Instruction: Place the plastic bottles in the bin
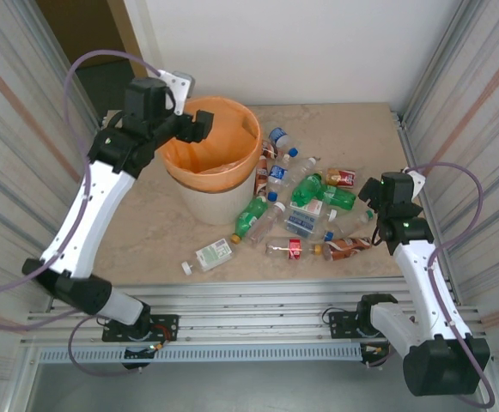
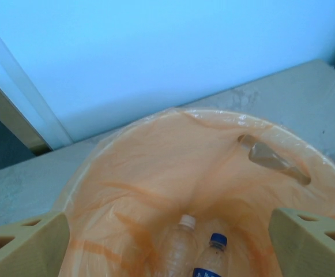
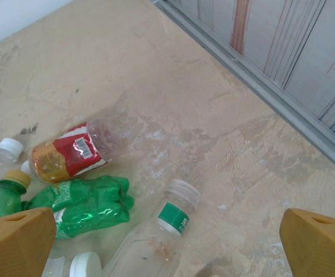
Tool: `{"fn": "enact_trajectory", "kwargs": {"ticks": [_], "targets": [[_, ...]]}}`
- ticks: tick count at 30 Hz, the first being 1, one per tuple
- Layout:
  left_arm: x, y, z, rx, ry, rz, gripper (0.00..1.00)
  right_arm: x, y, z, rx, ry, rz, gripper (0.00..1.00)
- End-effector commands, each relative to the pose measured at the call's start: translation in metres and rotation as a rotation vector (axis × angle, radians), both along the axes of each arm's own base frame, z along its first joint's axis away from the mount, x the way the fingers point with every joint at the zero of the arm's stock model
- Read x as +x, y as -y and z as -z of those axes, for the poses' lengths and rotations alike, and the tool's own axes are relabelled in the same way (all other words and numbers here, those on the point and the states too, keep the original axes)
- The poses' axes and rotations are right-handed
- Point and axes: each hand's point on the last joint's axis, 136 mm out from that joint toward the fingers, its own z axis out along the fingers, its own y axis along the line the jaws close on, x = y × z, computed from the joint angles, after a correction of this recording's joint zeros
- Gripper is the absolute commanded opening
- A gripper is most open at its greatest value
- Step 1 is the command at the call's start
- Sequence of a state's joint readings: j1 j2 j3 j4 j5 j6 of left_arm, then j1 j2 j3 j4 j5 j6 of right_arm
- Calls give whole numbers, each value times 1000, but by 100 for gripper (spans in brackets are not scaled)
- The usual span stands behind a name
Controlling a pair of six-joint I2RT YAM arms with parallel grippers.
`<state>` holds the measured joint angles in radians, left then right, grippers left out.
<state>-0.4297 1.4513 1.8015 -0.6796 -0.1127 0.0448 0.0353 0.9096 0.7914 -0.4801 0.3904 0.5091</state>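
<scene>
The off-white bin (image 1: 219,202) with its orange bag stands at the back left of the table. My left gripper (image 1: 199,127) hangs open over its mouth, holding nothing. Looking down from the left gripper (image 2: 168,234), two clear bottles lie in the bin (image 2: 155,150): one white-capped (image 2: 181,242), one blue-capped (image 2: 212,257). Several plastic bottles (image 1: 301,202) lie in a heap right of the bin, and one more (image 1: 213,255) lies in front of it. My right gripper (image 1: 369,197) is open at the heap's right edge. Under the right gripper (image 3: 167,236) lie a clear bottle with a green neck band (image 3: 150,242), a crushed green bottle (image 3: 83,205) and a red-labelled one (image 3: 78,150).
Corrugated metal walls close in both sides, and a metal rail (image 3: 253,75) runs along the right wall's foot. A white wall stands behind the bin. Bare table (image 1: 146,232) lies left of and in front of the bin.
</scene>
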Motion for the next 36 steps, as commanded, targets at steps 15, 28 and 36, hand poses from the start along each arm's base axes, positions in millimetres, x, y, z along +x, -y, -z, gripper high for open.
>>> {"fn": "enact_trajectory", "kwargs": {"ticks": [15, 28, 36], "targets": [[-88, -47, -19, -155, 239, -47, 94, 7, -5, -8, 15, 13, -15, 98], [-140, -60, 44, -178, 162, -6, 96, 8, -6, -4, 33, 18, -16, 98], [-159, -59, 86, -176, 59, 27, 98, 4, -6, -6, 32, 28, -15, 98]]}}
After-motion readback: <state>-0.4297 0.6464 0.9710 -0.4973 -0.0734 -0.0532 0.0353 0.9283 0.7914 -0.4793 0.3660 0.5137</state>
